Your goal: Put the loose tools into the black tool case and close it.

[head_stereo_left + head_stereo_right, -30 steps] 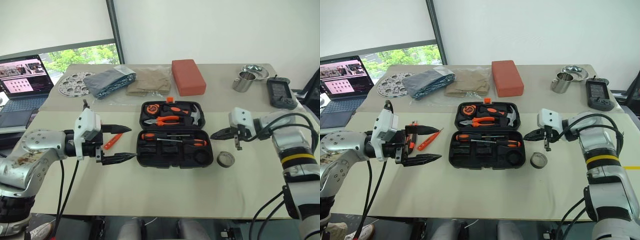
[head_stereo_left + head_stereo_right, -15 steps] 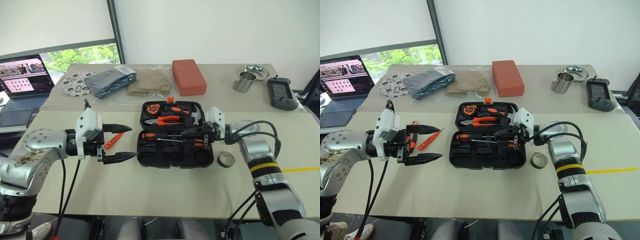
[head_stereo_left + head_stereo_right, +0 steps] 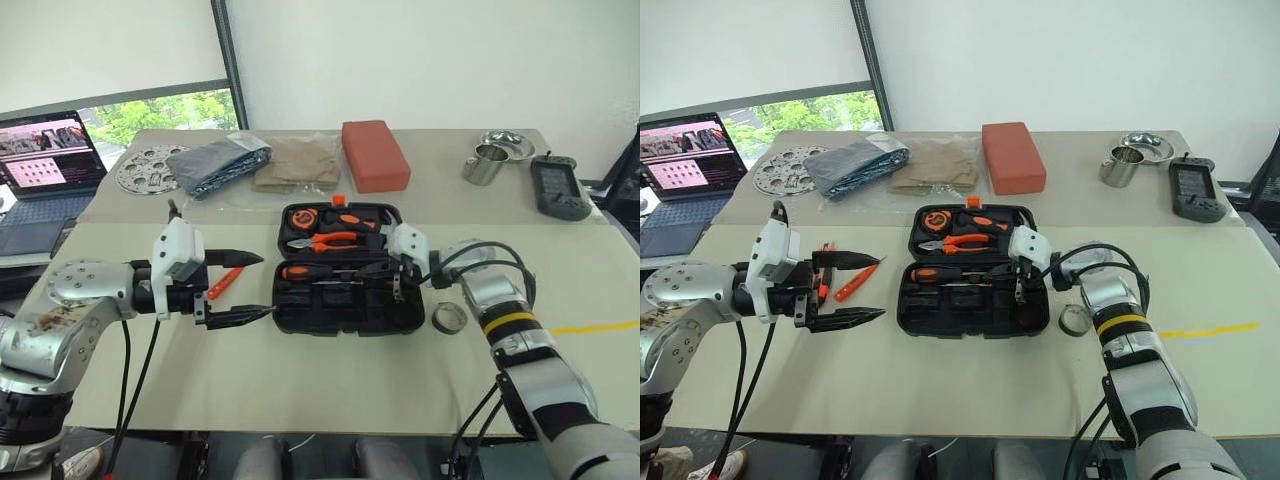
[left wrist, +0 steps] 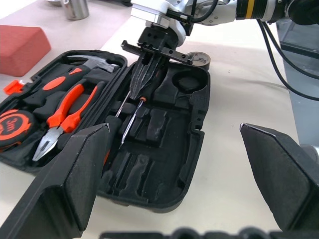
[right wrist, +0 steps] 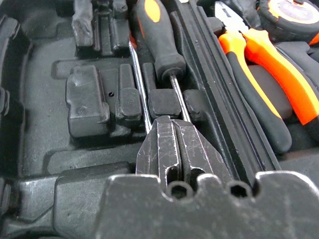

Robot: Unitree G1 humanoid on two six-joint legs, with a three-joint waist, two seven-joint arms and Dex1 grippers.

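The right claw [image 3: 1018, 280] has swung in from beside the open black plastic tool case [image 3: 973, 320] and now sits low over its tool slots. It is pinched shut, holding nothing. Its tip is right behind two black-and-orange screwdriver shafts [image 5: 175, 97] already lying inside, maybe to push them down. The small dark tape roll [image 3: 1074, 320] waits just outside the case. The left claw [image 3: 232, 287] is wide open and empty, with orange-handled tools on the table by it.
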